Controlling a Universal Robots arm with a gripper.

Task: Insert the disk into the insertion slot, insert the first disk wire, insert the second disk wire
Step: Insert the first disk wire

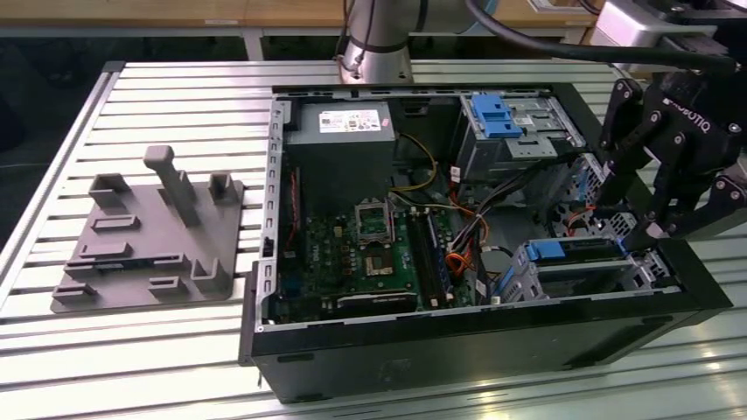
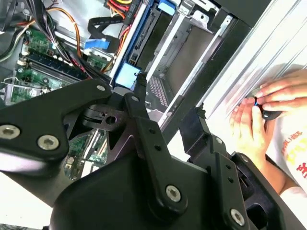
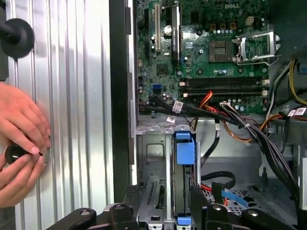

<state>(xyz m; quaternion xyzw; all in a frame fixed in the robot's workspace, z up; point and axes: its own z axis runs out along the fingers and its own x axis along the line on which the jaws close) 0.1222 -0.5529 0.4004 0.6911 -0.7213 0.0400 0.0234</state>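
The disk [image 1: 578, 251], silver in a bright blue carrier, sits on edge inside the insertion slot [image 1: 589, 278], a perforated metal cage at the near corner of the open computer case on the exterior view's right. In both wrist views the disk [image 3: 185, 153] [image 2: 127, 75] shows its blue tab between the walls of the slot [image 3: 153, 153] [image 2: 192, 43]. My gripper [image 1: 624, 220] [image 3: 163, 191] [image 2: 169, 96] hangs open just above the cage, its fingers apart on either side and nothing gripped. Loose black and red wires [image 3: 225, 184] lie beside the cage.
A person's hands [image 3: 19, 139] [image 2: 268, 110] hold a small black object on the ribbed table well away from the case wall. A taller cage with a blue latch [image 1: 502, 118], the motherboard [image 1: 373, 254] and a grey fixture [image 1: 152, 236] are also present.
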